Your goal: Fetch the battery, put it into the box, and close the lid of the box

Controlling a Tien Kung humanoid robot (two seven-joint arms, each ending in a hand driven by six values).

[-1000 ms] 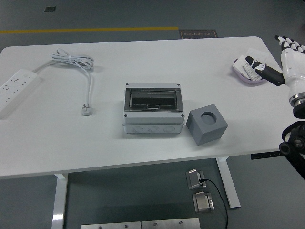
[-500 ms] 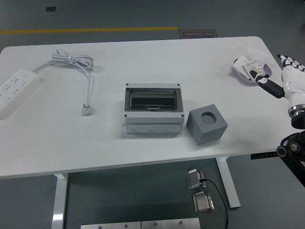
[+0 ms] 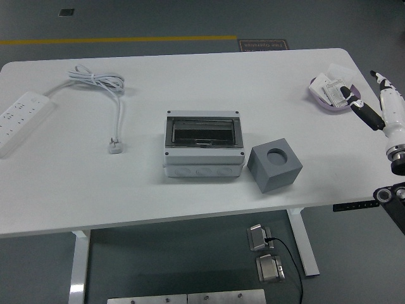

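Fingers (image 3: 385,92) on your right hand (image 3: 389,111) stand straight and together, seen edge-on at the table's (image 3: 190,76) right edge, with the dark thumb (image 3: 366,116) stuck out toward the tray (image 3: 314,94); they hold nothing, and the thumb tip shows over the inside of the tray, whether touching or not you cannot tell. White pieces (image 3: 333,88) lie in that tray, and one may be the battery, though none is clear enough to name. The box (image 3: 204,147) sits mid-table with its dark lid (image 3: 204,132) lying flat in the frame, and the tint hides whether a battery is inside. So the scene fits a battery waiting in the tray as well as one already shut in the box. Mind the risks: the thumb could catch the rim and shove the light tray off the nearby table edge. A pinch among those stacked pieces could lift the wrong one or scatter them. The cube (image 3: 275,166) stands just beside the box on your side, so a low carry could clip it. Your left hand is out of view.
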